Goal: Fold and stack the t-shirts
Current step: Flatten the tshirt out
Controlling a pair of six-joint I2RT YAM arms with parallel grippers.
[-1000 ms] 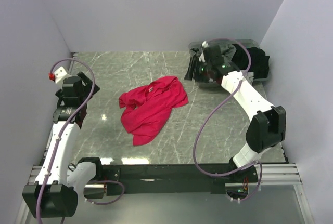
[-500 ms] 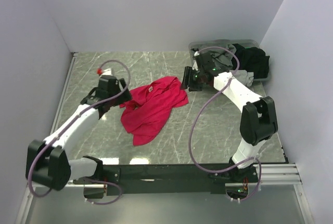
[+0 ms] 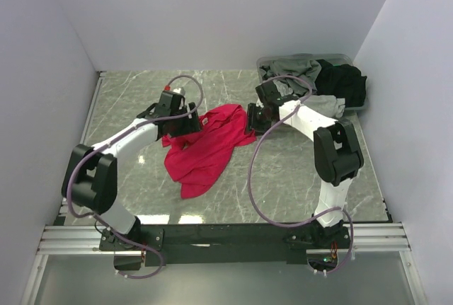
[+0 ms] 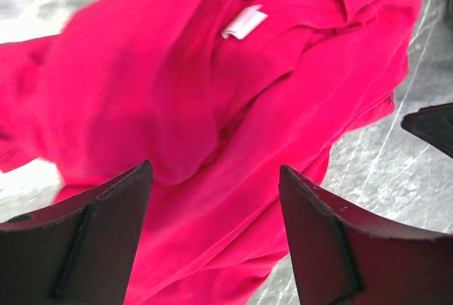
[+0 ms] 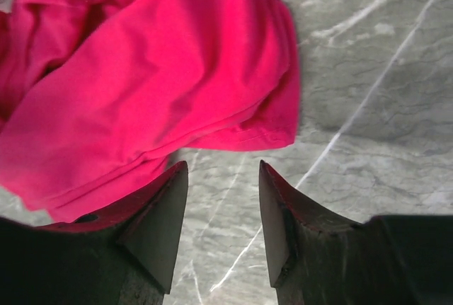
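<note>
Left pincer (image 4: pixel 216 177) gapes wide, right pincer (image 5: pixel 223 170) narrower, both empty at the red t-shirt (image 3: pixel 205 146)

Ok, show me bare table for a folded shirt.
Bare table runs along the back wall, from the left corner to the tub. A second patch lies front right, between the red shirt and the right arm, crossed by a cable. Crowded: mid-table, where the left gripper and right gripper flank the shirt.

I see a grey marbled table (image 3: pixel 134 100). On it a pinkish-red t-shirt (image 3: pixel 205 148) lies crumpled near the middle. A grey tub (image 3: pixel 345 56) stands at the far right corner, not touching the shirt.
</note>
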